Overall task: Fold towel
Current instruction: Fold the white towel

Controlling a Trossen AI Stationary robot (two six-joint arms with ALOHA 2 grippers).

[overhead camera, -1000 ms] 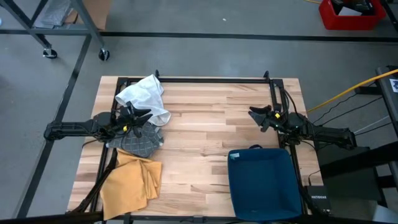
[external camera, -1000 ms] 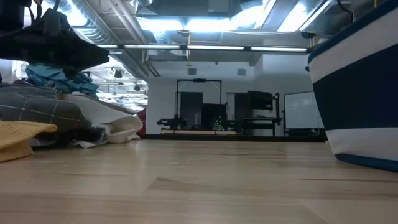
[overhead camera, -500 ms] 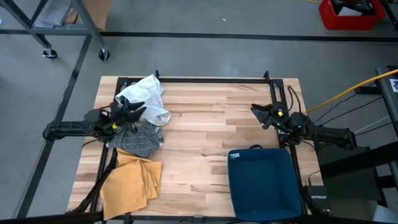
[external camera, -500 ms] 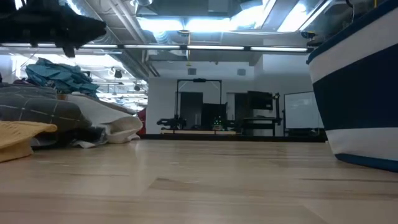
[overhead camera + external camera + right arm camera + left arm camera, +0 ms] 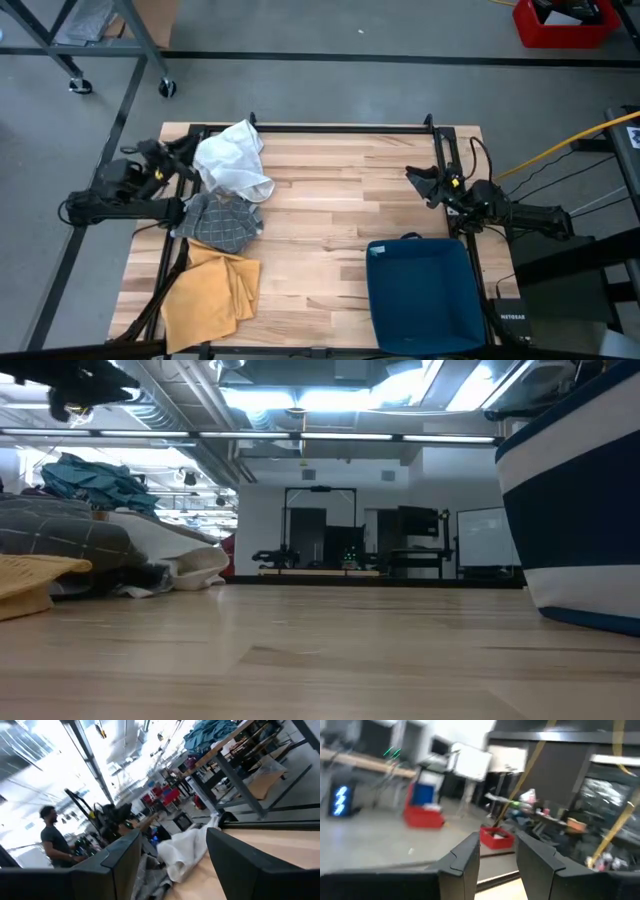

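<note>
While raised, left claw (image 5: pixel 172 158) adjoins towel (image 5: pixel 233 160).

Crumpled white towel (image 5: pixel 236 160), table's left-rear corner

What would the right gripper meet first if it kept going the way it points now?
Probably the white towel: the right gripper points across the bare table toward the cloth pile at the far side. Its height above the wood is unclear, so it might pass over.

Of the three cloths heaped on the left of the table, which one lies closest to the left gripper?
The white towel, at the far end of the row; the left gripper hovers beside it.
</note>
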